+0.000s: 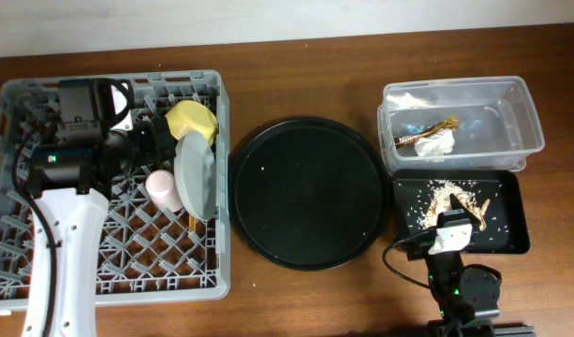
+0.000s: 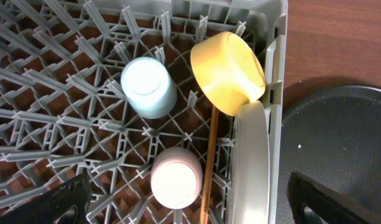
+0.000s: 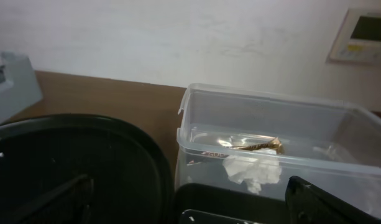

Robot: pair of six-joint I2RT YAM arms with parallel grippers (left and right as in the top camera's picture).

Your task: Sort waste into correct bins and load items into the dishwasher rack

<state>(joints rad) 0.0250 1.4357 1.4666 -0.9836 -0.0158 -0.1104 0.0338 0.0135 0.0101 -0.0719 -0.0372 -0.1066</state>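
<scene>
Sorting and loading both look done. The dishwasher rack [image 1: 174,271] holds the yellow bowl [image 2: 227,71], blue cup [image 2: 148,86], pink cup [image 2: 174,183], plate [image 2: 251,165] and chopsticks [image 2: 210,155], though I can't tell if both sticks are there. The napkin [image 3: 252,171] and gold wrapper [image 3: 258,147] lie in the clear tub [image 3: 271,102], and the scraps [image 1: 452,198] in the black tray [image 1: 511,239]. The left claw [image 2: 187,180] hangs spread and empty over the rack. The right claw [image 3: 190,193] is spread and empty by the tub. Next, probably lift both arms clear.

Rack [image 1: 146,267] left, round tray [image 1: 305,192] centre (tub [image 1: 497,117] right).

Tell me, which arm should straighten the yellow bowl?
Probably left: the left gripper hangs open over the rack by the yellow bowl. The right gripper sits far off at the shallow black tray.
</scene>
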